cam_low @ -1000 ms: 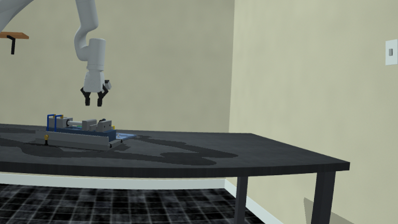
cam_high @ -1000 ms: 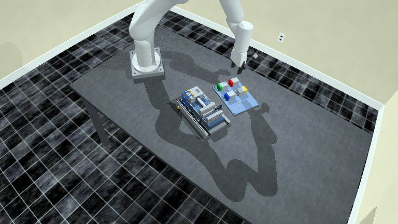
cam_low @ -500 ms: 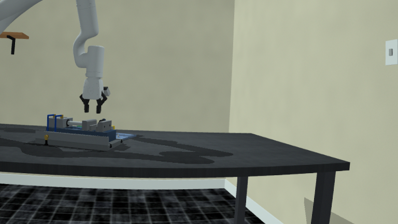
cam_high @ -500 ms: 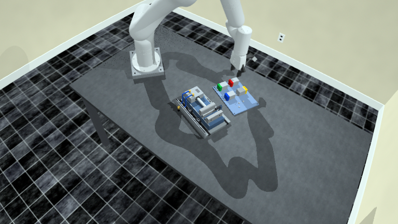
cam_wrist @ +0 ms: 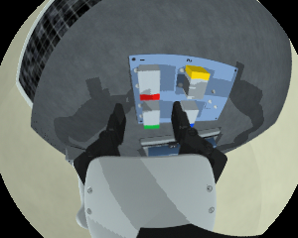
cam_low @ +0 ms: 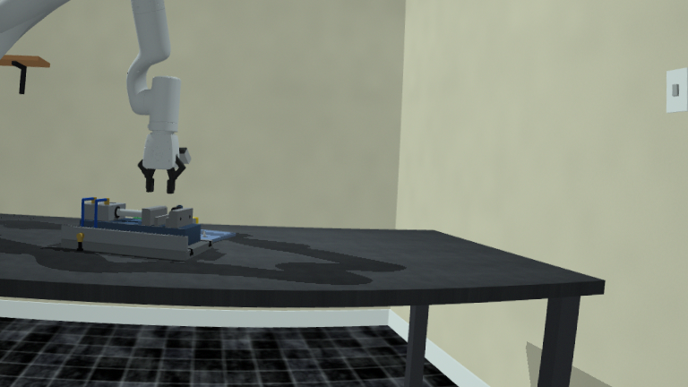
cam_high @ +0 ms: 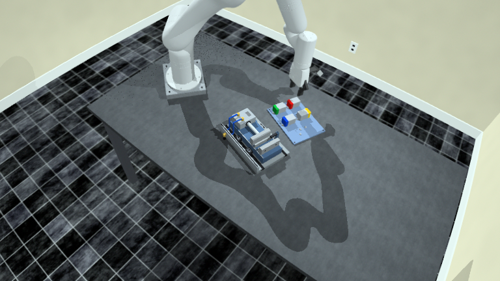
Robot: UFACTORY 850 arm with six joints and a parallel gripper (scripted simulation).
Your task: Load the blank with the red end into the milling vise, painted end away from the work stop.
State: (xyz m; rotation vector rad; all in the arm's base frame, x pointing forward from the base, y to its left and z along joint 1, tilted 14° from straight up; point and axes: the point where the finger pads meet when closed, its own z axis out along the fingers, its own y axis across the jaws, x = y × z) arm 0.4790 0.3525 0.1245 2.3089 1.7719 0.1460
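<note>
The pincer [cam_low: 159,185] hangs in the air above the worktop [cam_high: 368,174], its 2 black fingers spread partway with nothing between them, pointing straight down. In the top view it sits above the far edge of the light blue infeed plate [cam_high: 313,131], near the red-ended blank [cam_high: 293,103] but well clear of it. That blank lies flat on the plate in the far row, beside the green-ended blank [cam_high: 279,108]; the blue-ended blank [cam_high: 289,119] and the yellow-ended blank [cam_high: 304,113] lie in the nearer row, all 4 apart from one another. In the wrist view the red end [cam_wrist: 149,97] shows between and beyond the fingertips. The milling vise [cam_high: 254,138] stands on its raised plate just beside the infeed plate, nothing visible between its jaws, with blue hoses [cam_high: 231,121] at the end toward the arm's base plate [cam_high: 200,92]
</note>
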